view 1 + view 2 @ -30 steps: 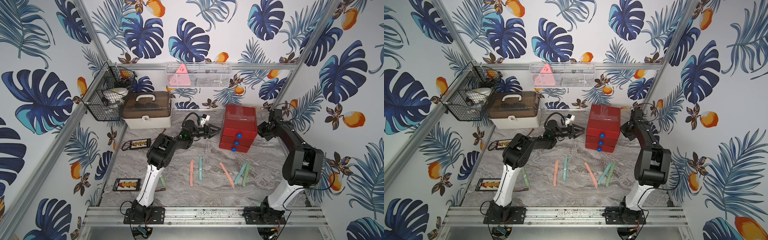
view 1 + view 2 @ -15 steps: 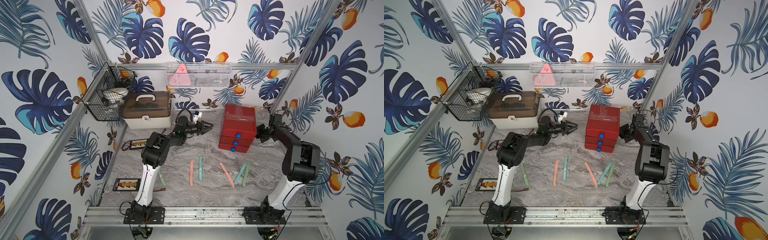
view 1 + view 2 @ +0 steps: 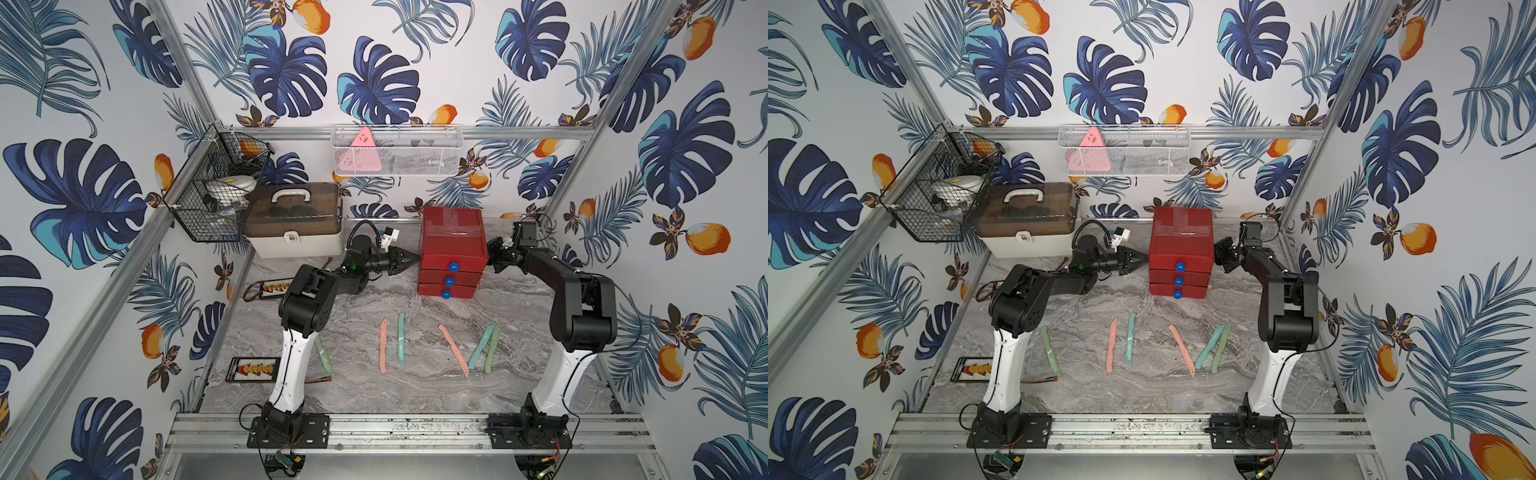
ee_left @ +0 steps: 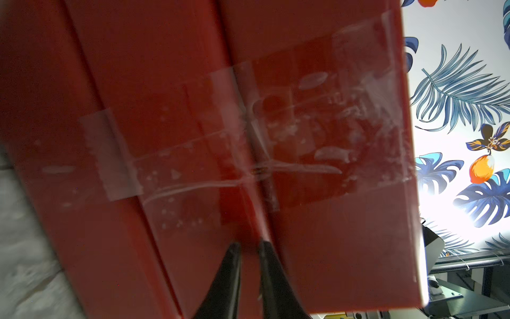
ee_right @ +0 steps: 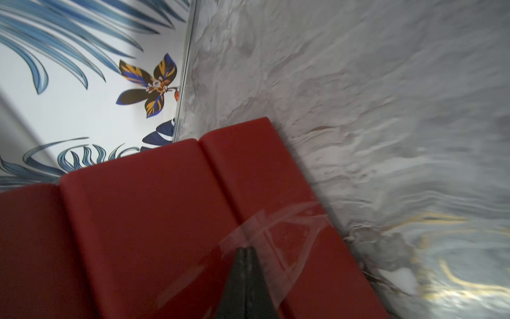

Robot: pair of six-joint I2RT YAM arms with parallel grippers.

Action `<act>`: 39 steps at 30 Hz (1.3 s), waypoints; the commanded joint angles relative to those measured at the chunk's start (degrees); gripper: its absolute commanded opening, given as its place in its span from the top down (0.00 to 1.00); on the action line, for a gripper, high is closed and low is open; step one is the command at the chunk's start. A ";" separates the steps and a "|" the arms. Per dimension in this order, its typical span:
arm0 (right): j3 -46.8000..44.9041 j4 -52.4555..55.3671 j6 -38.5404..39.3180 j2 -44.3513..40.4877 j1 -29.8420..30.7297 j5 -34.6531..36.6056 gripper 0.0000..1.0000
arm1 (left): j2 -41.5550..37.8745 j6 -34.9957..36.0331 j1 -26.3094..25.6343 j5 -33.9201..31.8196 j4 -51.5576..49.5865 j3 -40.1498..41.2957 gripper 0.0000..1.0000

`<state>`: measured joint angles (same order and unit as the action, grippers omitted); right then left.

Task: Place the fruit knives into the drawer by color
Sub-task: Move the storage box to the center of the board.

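Left wrist view: I am holding my left gripper (image 4: 249,245) with its fingers nearly together. A slim gap is showing and nothing is between them. The drawer (image 4: 165,96) is directly ahead of these tips, its taped side wall filling the frame; I cannot tell whether the tips are touching it.

In the right wrist view I am holding my right gripper (image 5: 246,250) clenched and empty. Its tips appear to be resting on the opposite wall, beside a strip of clear tape (image 5: 278,226).

In both top views the chest is sitting between my two sets of fingertips. All three drawers are closed, and their blue knobs (image 3: 453,266) are facing back toward my bases. The fruit knives (image 3: 401,345) are lying on the table (image 3: 365,399), well behind my fingers, all six outside the drawer.

Judgement: I am repositioning the chest with its drawers still closed.

1. I am pushing on the right wall, so the chest is sliding left.
2. My left tips are higher on the chest than my right ones.
3. I am planning to brace with one side while the other spreads its fingers for a round knob.
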<state>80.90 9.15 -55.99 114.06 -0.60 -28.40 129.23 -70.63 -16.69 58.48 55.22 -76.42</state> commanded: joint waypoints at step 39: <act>7.72 10.85 -2.68 -2.67 10.26 4.64 0.94 | -45.59 43.96 24.33 -15.82 -62.17 23.62 0.80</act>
<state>90.83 17.78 -61.45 114.74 9.69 -23.00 85.01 -38.92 7.64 49.06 12.32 -50.37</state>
